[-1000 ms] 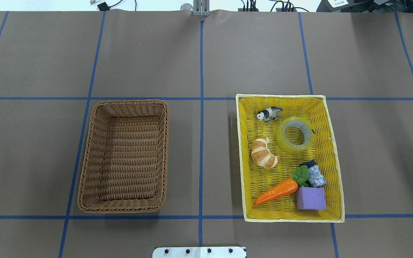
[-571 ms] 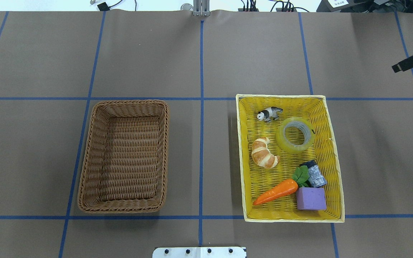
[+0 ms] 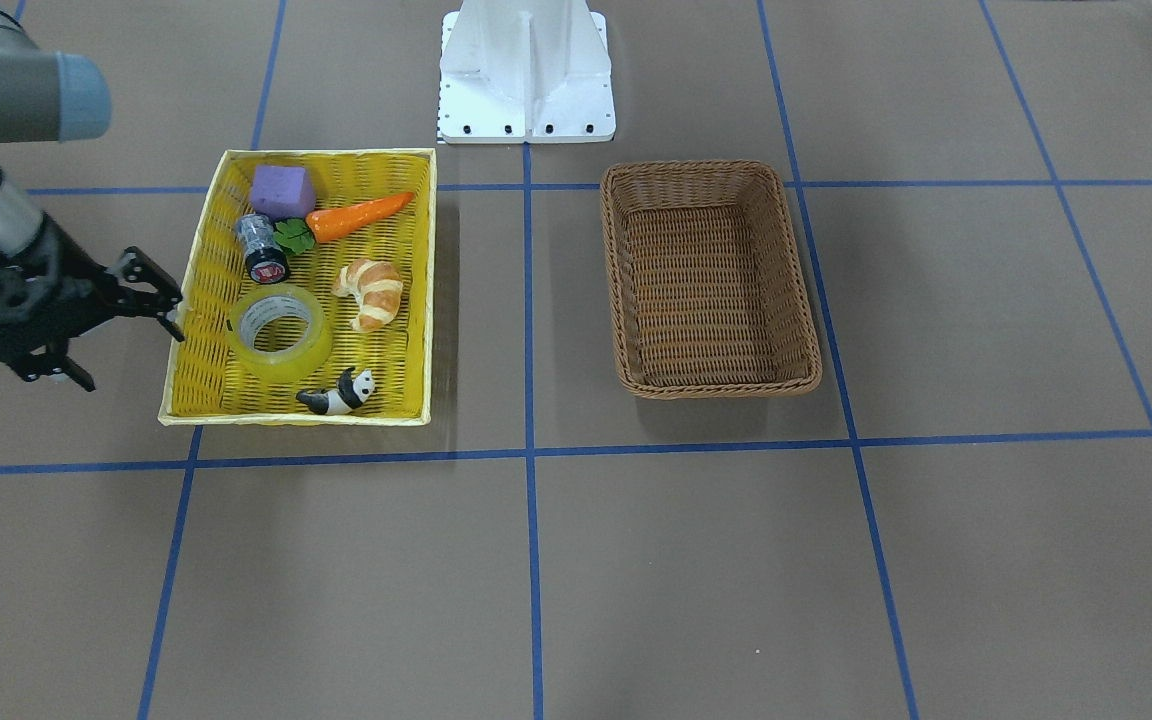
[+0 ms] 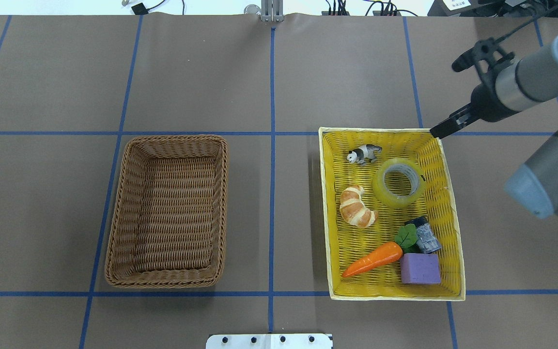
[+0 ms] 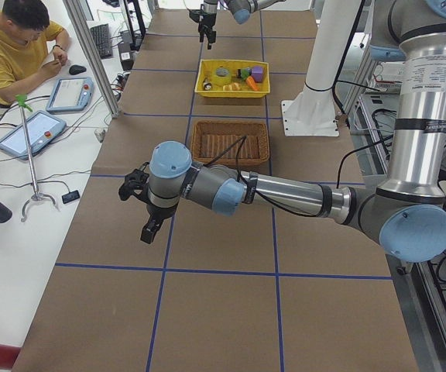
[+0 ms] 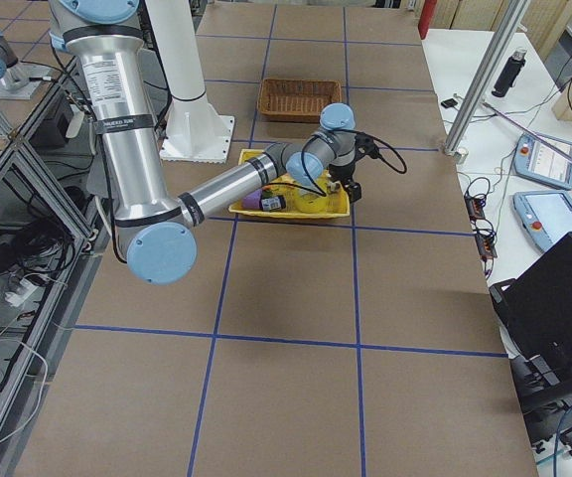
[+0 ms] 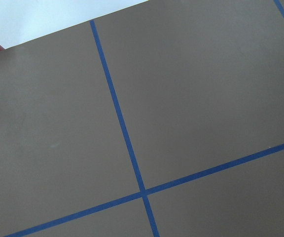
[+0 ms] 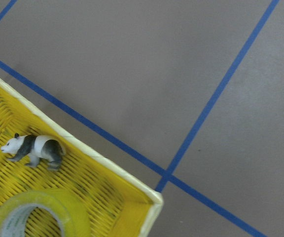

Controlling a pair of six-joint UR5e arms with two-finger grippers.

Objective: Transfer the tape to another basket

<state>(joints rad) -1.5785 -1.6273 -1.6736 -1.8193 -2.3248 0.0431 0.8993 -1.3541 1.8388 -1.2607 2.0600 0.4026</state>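
Done: nothing; tape lies in the yellow tray.
Left to do: grasp, carry left into basket.
Right gripper: spread, empty, beside tray.
Left gripper: spread, empty, above the table.

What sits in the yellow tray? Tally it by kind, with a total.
Toy foods: 2, croissant, carrot
Rolls: 1, tape
Bottles: 1, small dark bottle
Toy animals: 1, panda
Blocks: 1, purple block
Total: 6 in the yellow tray

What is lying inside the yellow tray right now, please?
The tray holds the tape, a panda, a croissant, a carrot, a small dark bottle and a purple block. The weave under each is covered.
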